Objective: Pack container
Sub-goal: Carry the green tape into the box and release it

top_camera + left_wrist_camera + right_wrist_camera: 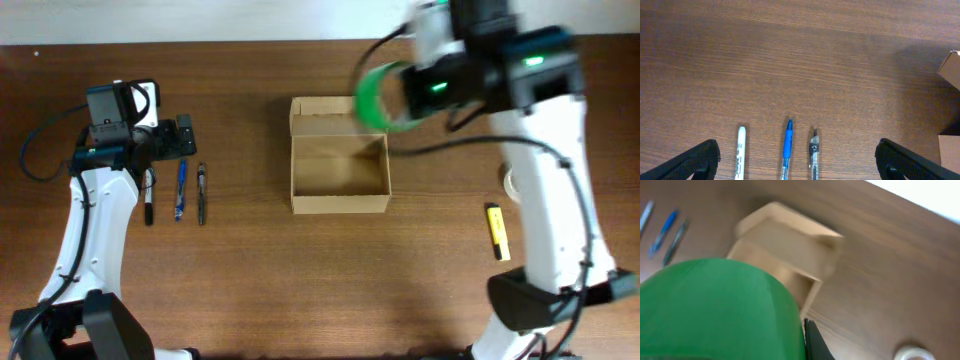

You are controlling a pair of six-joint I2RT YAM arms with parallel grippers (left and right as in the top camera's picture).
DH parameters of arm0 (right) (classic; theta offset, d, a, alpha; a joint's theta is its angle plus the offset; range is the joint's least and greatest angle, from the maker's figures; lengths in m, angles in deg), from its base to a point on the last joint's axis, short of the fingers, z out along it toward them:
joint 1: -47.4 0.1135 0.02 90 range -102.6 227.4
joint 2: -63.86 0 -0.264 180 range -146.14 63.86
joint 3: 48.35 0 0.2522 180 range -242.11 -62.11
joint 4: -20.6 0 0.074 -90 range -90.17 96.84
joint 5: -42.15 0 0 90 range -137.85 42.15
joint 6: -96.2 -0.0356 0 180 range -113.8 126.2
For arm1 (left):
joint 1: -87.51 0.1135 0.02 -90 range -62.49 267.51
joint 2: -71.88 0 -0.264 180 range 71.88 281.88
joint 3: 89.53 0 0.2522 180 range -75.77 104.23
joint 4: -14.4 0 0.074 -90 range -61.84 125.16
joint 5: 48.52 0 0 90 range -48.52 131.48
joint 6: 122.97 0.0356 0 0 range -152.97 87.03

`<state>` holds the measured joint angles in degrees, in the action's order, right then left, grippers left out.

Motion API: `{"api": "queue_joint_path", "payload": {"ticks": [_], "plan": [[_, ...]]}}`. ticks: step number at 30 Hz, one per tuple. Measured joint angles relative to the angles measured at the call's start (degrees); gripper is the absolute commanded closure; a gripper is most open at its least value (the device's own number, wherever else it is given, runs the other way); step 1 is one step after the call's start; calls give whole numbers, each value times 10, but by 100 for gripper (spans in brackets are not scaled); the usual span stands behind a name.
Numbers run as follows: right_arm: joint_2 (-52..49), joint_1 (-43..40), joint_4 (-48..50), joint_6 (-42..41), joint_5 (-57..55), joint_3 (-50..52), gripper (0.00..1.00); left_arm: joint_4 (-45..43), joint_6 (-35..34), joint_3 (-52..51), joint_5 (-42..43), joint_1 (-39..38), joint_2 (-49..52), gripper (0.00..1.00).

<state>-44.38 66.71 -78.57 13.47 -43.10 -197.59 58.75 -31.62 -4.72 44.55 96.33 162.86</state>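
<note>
The container point(339, 170) is an open tan cardboard box at the table's middle, its flap lid up at the far side; it also shows in the right wrist view point(790, 245). My right gripper point(395, 95) is shut on a green tape roll point(374, 97), held in the air over the box's far right corner. The roll fills the lower left of the right wrist view point(720, 310). My left gripper point(797, 165) is open and empty, held well above the table just beyond three pens: a white marker point(740, 155), a blue pen point(787, 147) and a clear pen point(813, 152).
A clear tape roll point(511, 183) and a yellow highlighter point(497, 231) lie on the table at the right. The three pens lie side by side at the left point(180, 192). The clear roll also shows in the right wrist view point(912, 352).
</note>
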Motion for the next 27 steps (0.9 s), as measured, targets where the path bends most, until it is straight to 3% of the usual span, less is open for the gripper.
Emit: {"api": "queue_joint_path", "payload": {"ticks": [4, 8, 27], "plan": [[-64, 74, 23, 63, -18, 7, 96, 0, 0, 0, 0, 0, 0, 1], [-133, 96, 41, 95, -35, 11, 96, 0, 0, 0, 0, 0, 0, 1], [-317, 98, 74, 111, -23, 20, 96, 0, 0, 0, 0, 0, 0, 1]]}}
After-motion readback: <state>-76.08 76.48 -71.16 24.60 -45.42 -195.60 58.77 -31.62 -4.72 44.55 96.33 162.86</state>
